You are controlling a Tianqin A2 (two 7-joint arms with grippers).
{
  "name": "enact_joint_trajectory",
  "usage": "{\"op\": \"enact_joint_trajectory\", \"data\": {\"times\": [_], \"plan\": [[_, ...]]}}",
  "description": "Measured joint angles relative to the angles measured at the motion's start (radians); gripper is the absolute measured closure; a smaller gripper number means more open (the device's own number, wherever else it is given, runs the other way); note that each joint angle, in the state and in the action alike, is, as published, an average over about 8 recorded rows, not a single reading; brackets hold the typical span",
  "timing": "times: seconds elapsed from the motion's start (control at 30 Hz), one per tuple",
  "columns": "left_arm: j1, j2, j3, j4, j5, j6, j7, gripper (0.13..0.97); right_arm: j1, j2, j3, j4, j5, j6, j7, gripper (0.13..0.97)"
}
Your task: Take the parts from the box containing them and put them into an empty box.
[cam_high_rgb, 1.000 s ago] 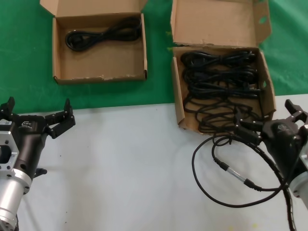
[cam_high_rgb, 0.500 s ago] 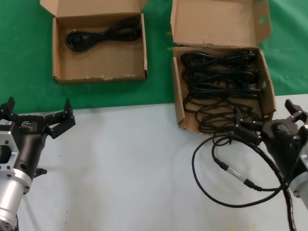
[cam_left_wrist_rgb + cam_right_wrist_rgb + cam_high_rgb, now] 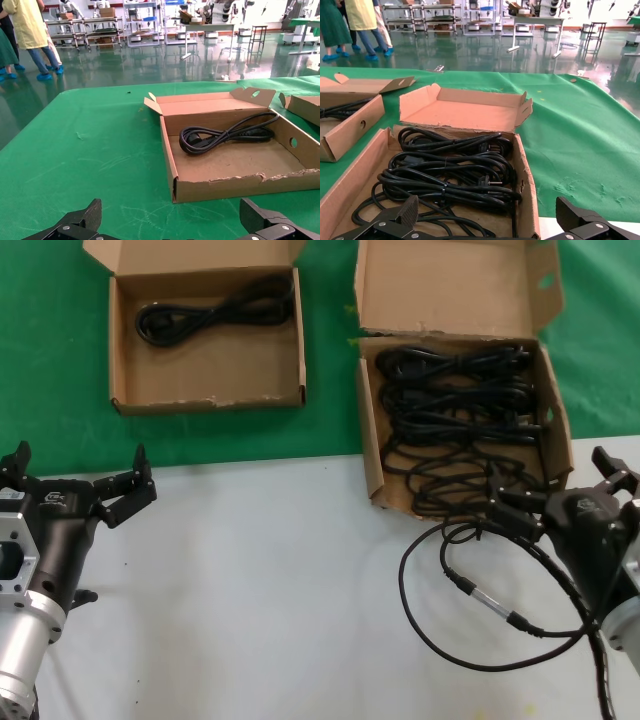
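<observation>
Head view: illegible white mark on left gripper (image 3: 78, 483).

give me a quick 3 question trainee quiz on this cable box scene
1. True or false: the smaller box already holds one cable bundle.
2. Which gripper is at the front wall of the larger box? A) left gripper B) right gripper
3. Fill in: the boxes rest on a ____ cloth.

Key:
1. True.
2. B: the right gripper is at that wall, open; the left gripper hovers open over the white table.
3. Green.
</observation>
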Motion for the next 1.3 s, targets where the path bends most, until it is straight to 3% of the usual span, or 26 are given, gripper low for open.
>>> {"op": "enact_joint_trajectory", "data": {"times": [1.3], "plan": [[0.000,0.000,0.000,0.000,0.000,0.000,0.000,0.132,0.000,0.000,0.000,0.000,0.000,0.000,0.000,0.129]]}}
